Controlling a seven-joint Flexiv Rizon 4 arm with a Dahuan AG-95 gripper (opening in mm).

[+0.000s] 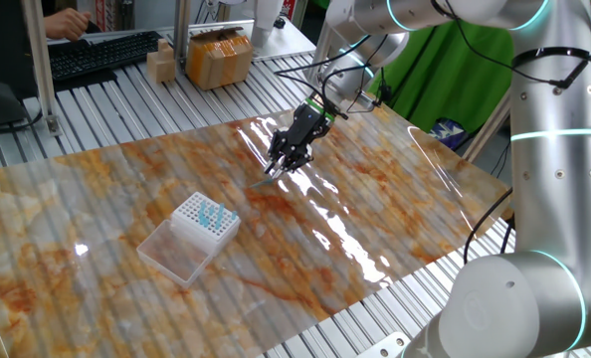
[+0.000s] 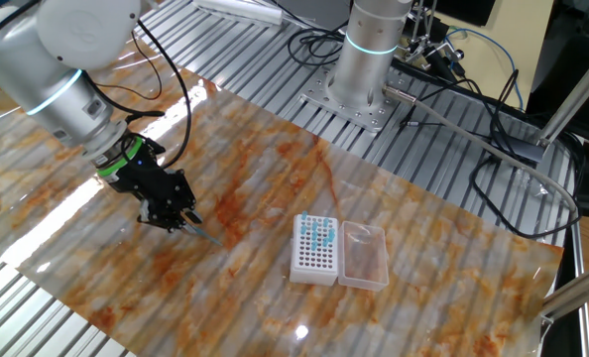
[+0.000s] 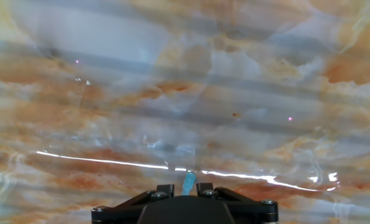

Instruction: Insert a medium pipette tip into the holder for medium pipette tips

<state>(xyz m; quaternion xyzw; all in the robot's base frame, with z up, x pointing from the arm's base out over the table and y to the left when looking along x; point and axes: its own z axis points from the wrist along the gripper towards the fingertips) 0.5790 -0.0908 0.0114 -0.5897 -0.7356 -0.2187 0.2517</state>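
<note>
My gripper (image 1: 279, 167) is shut on the medium pipette tip (image 3: 189, 182), a thin pale bluish tip that pokes out between the two black fingers (image 3: 165, 189) just above the marbled table. The tip also shows below the fingers in the other fixed view (image 2: 207, 234). The holder for medium pipette tips (image 1: 198, 227), a small white rack with a grid of holes and a bunch of teal tips, stands to the front left of my gripper, well apart from it. It shows right of my gripper (image 2: 181, 219) in the other fixed view (image 2: 312, 260). The holder is out of the hand view.
A clear lid (image 1: 173, 252) is attached to the holder's near side. Cardboard boxes (image 1: 219, 57) and a keyboard (image 1: 101, 55) sit at the far edge. The arm's base (image 2: 359, 74) and cables (image 2: 493, 149) stand beyond the marbled sheet (image 1: 395, 199).
</note>
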